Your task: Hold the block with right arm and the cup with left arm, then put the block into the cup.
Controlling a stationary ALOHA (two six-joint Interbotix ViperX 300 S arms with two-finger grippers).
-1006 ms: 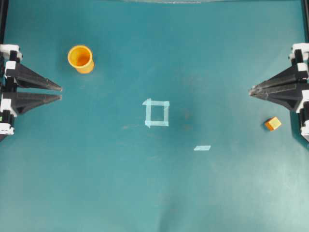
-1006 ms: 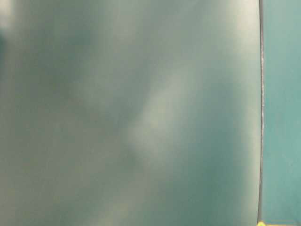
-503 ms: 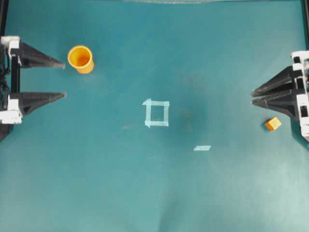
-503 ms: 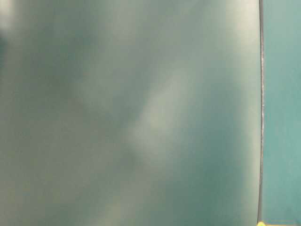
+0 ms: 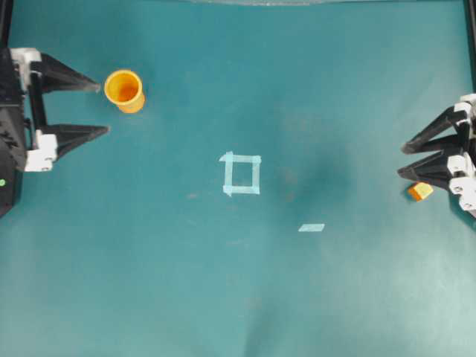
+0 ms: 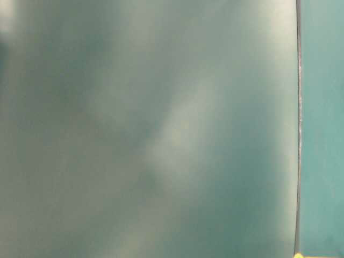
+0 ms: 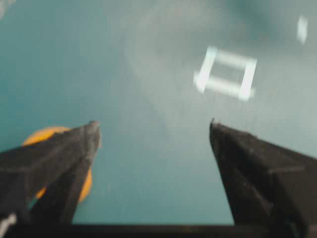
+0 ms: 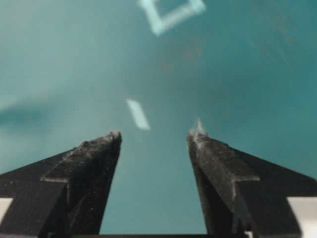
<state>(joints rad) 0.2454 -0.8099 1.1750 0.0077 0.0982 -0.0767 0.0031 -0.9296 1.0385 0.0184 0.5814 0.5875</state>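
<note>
Teal mat point(image 5: 238, 282); both tools spread.

Overhead view: a table point(image 5: 223, 297) covered in a smooth teal sheet fills the frame. A square outline of pale tape point(image 5: 242, 174) lies near the middle, with a short loose tape strip point(image 5: 312, 227) lower right of it. Soft, even light. The table-level view shows mostly blurred grey-green and teal.
</note>
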